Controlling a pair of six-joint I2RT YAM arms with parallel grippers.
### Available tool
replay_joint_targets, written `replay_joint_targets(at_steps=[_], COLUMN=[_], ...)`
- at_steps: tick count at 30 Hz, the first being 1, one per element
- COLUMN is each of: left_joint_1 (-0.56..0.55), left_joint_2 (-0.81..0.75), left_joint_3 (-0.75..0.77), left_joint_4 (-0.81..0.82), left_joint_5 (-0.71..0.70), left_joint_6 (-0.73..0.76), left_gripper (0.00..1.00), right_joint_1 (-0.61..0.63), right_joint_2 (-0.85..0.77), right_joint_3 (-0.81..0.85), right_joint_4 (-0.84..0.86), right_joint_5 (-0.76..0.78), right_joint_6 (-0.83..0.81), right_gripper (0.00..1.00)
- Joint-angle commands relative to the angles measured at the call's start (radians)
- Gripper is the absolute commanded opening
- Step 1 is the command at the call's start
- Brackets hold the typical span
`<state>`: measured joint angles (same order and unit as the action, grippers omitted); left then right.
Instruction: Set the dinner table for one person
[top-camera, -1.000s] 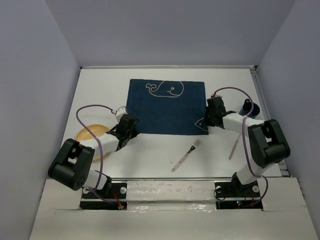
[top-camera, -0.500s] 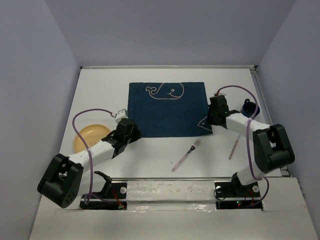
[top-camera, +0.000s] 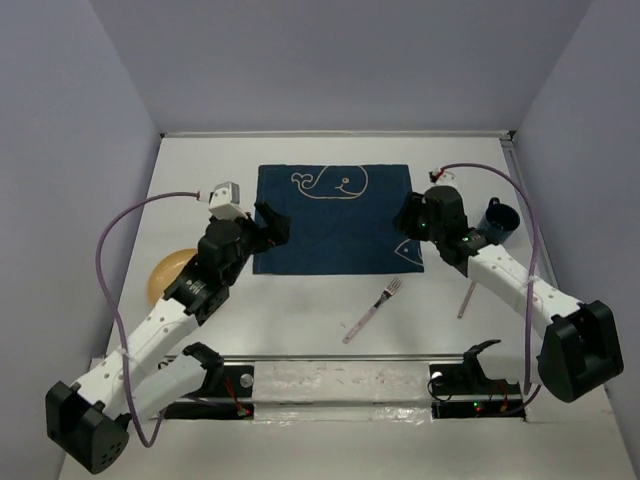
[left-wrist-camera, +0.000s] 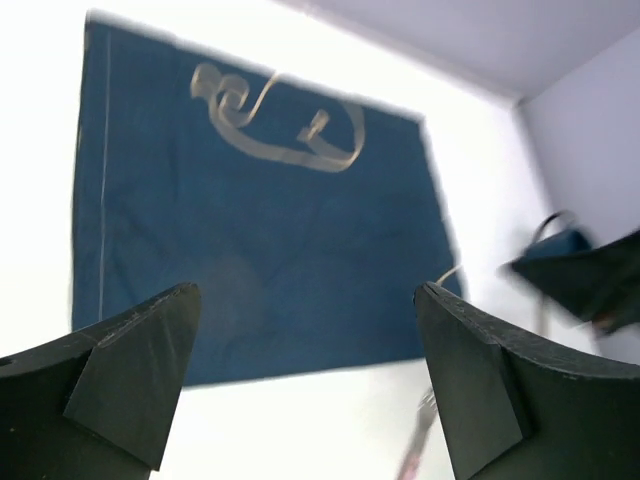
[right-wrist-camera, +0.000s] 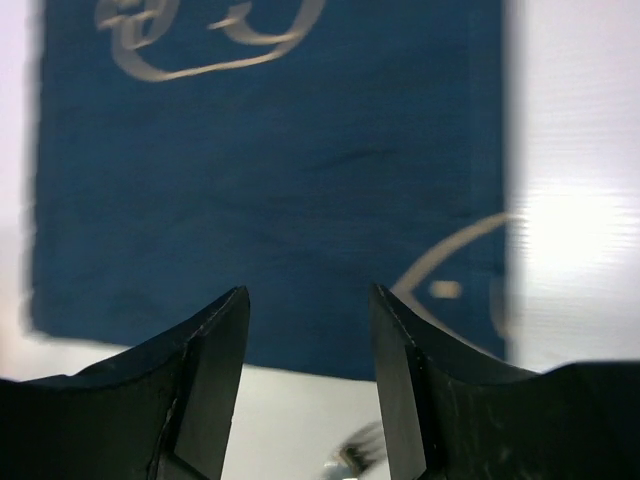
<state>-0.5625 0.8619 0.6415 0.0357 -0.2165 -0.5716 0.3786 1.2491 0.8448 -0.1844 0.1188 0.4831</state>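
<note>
The bench (top-camera: 300, 300) is a wide white top that fills the floor between lavender walls (top-camera: 60, 150). A navy mat (top-camera: 335, 220) with a whale drawing lies on it, mid-width and toward the far side, its edges roughly square to the bench's. A strip of bare bench runs between the mat's far edge and the back wall, and wider strips lie to its left and right.

The left arm (top-camera: 185, 300) reaches in from the near left. The left jaws hang over the mat's left edge, close to its near corner, standing wide and holding nothing. The right arm (top-camera: 500, 275) comes in from the near right. The right jaws sit over the mat's right edge, parted by a narrower gap, also gripping nothing.

The broadest open room is the band between the mat's near edge and the bench's near edge. A fork (top-camera: 375, 310) lies slantwise there, apart from the mat. A thin pink utensil (top-camera: 468, 298) lies further right, just beside the right arm.

A yellow plate (top-camera: 165, 275) sits at the left, partly under the left arm; the part that shows is plain yellow. A blue cup (top-camera: 500, 218) stands near the right edge, well apart from the mat; its inside is too dark to tell.
</note>
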Motion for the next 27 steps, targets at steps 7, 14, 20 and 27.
replay_joint_targets(at_steps=[7,14,20,27], left_joint_1=[-0.005,-0.005,-0.007,-0.005], left_joint_2=[-0.282,-0.411,-0.463,-0.485], left_joint_3=[0.211,0.130,0.080,0.072], left_joint_4=[-0.017,0.038,0.069,0.079], left_joint_5=[-0.128,-0.227,-0.221,-0.192], left_joint_6=[0.248,0.328,0.361,0.365], left_gripper=[0.99,0.99,0.99,0.99], right_joint_1=[0.509,0.655,0.718,0.727], right_joint_2=[0.320,0.708,0.996,1.205], right_joint_3=[0.190,0.591,0.943,1.183], right_joint_4=[0.398,0.332,0.209,0.073], right_joint_5=[-0.041,-0.037,-0.062,-0.032], right_joint_6=[0.209,0.189,0.175,0.180], right_gripper=[0.57,0.57,0.56,0.51])
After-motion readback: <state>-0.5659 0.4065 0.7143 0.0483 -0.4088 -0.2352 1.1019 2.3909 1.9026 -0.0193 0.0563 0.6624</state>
